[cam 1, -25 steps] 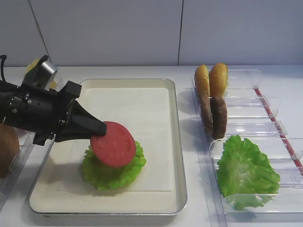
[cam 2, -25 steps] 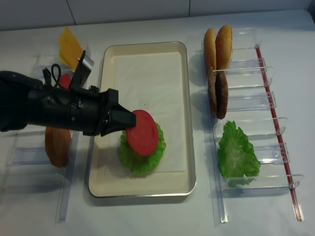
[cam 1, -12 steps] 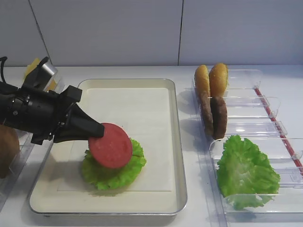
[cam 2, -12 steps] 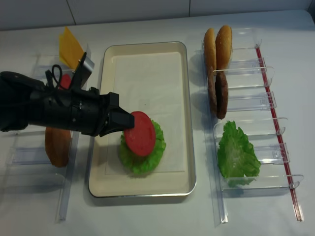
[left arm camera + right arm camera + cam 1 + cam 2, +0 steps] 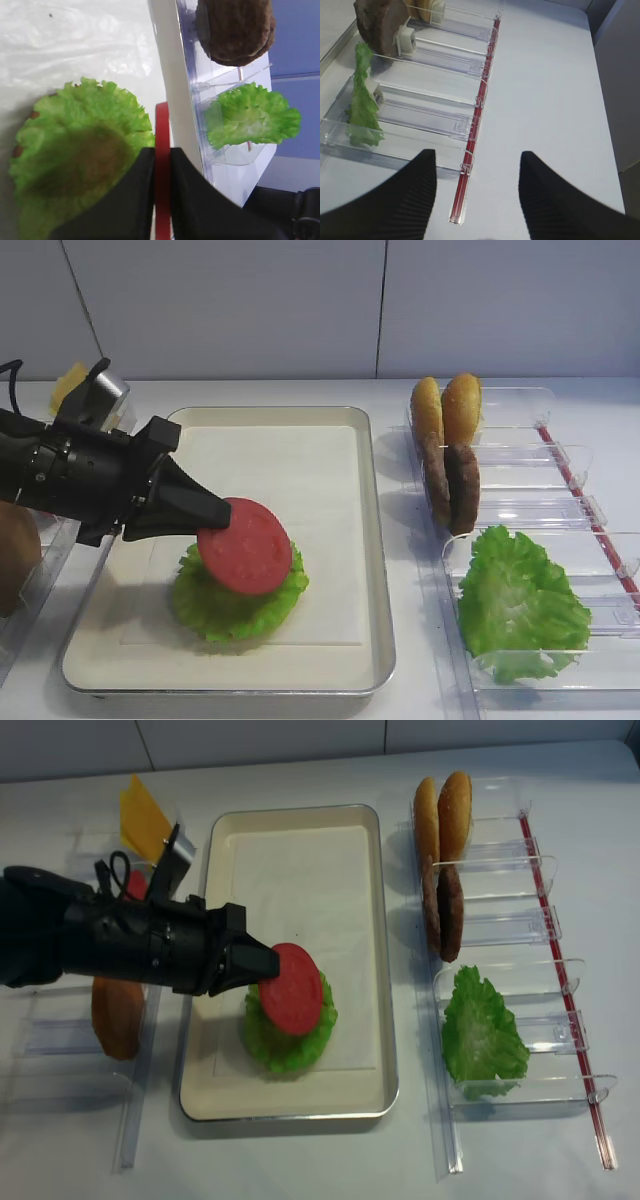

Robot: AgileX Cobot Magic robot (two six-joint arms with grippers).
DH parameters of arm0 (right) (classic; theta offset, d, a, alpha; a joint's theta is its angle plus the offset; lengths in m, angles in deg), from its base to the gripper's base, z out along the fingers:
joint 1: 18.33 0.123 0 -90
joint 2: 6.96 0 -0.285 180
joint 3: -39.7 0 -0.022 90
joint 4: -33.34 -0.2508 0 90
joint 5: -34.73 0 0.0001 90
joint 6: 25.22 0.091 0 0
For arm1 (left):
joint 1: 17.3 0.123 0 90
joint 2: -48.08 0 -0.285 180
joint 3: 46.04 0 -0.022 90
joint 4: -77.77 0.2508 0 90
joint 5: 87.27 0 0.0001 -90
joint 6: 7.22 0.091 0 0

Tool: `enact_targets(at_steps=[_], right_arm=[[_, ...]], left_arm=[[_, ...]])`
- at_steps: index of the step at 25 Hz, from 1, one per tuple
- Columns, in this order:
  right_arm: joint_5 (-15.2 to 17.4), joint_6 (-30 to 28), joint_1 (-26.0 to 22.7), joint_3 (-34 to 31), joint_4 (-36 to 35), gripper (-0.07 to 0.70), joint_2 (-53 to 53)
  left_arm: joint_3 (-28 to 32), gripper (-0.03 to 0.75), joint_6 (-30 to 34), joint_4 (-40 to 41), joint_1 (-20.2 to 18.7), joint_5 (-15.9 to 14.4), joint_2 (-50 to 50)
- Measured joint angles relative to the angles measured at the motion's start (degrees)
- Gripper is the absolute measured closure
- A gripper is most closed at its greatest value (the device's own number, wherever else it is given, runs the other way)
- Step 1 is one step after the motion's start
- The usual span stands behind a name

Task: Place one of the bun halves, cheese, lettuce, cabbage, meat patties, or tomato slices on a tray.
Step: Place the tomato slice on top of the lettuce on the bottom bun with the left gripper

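My left gripper (image 5: pixel 218 523) is shut on a tomato slice (image 5: pixel 247 547), a flat red disc held tilted just above a lettuce leaf (image 5: pixel 235 602) that lies on the tray (image 5: pixel 376 540). From above, the tomato slice (image 5: pixel 292 988) hangs over the front half of the tray (image 5: pixel 389 1020). In the left wrist view the tomato slice (image 5: pixel 161 125) is edge-on between both black fingers (image 5: pixel 141 200), with the lettuce (image 5: pixel 75 160) below it. My right gripper (image 5: pixel 477 155) is open over bare table, with nothing between its fingers.
A clear rack on the right holds two bun halves (image 5: pixel 445 805), two meat patties (image 5: pixel 442 910) and another lettuce leaf (image 5: pixel 482 1035). On the left stand the cheese (image 5: pixel 142 815) and a bun half (image 5: pixel 117 1015). The rack's red strip (image 5: pixel 476 135) lies by my right gripper.
The left gripper and its tomato slice moved slightly down toward the lettuce. The grip is unchanged.
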Motion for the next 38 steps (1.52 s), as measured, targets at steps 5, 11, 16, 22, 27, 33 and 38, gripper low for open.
enact_targets(at_steps=[5, 11, 16, 22, 27, 33, 38], right_arm=[[0.0, 0.0, 0.0, 0.0, 0.0, 0.239, 0.0], [0.0, 0.0, 0.0, 0.0, 0.0, 0.239, 0.0], [0.0, 0.0, 0.0, 0.0, 0.0, 0.239, 0.0], [0.0, 0.0, 0.0, 0.0, 0.0, 0.239, 0.0], [0.0, 0.0, 0.0, 0.0, 0.0, 0.239, 0.0], [0.0, 0.23, 0.0, 0.0, 0.0, 0.239, 0.0], [0.0, 0.23, 0.0, 0.0, 0.0, 0.239, 0.0]], left_arm=[[0.0, 0.657, 0.0, 0.03, -0.11, 0.64, 0.0], [0.0, 0.657, 0.0, 0.03, -0.11, 0.85, 0.0], [0.0, 0.657, 0.0, 0.13, -0.11, 1.37, -0.5], [0.0, 0.657, 0.03, 0.13, -0.11, 1.17, -2.95], [0.0, 0.657, 1.0, 0.13, -0.11, 1.04, -2.95], [0.0, 0.652, 1.71, 0.25, -0.11, 1.15, -2.95], [0.0, 0.496, 2.56, 0.25, -0.11, 1.26, -2.95]])
